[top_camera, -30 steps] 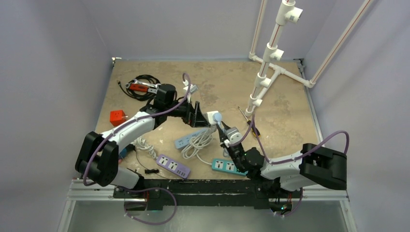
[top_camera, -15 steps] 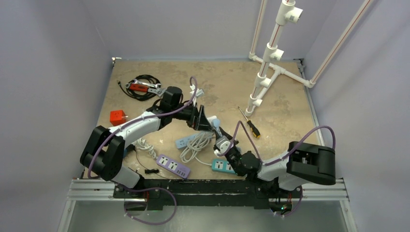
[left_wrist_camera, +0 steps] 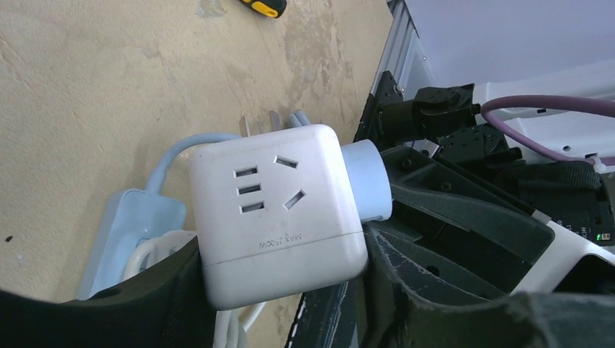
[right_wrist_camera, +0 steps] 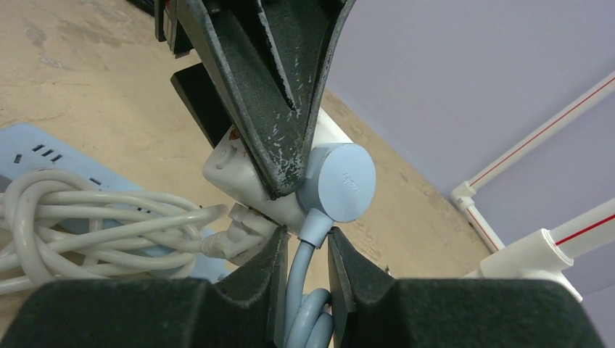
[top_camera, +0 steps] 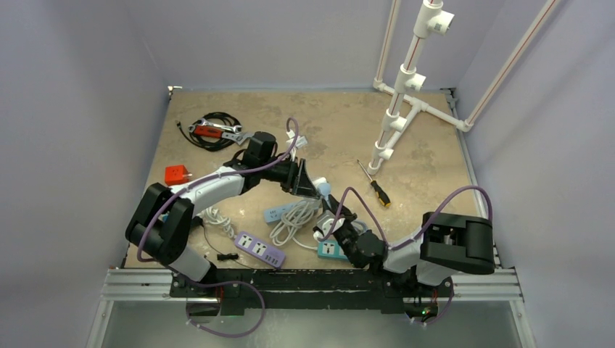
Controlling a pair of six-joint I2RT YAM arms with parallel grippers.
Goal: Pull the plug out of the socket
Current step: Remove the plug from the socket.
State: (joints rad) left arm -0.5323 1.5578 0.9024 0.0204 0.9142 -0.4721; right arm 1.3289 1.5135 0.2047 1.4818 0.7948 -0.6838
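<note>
Here the left gripper [top_camera: 310, 185] clamps the white socket cube [left_wrist_camera: 275, 210] — the round blue plug [right_wrist_camera: 337, 181] sits in its side — while the right gripper [right_wrist_camera: 304, 245] is pinched on the cord [right_wrist_camera: 299, 290] just beside the plug.

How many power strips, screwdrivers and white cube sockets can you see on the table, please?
Power strips: 3 (pale blue strip, purple strip, teal strip)
Screwdriver: 1
White cube socket: 1
Total: 5
</note>
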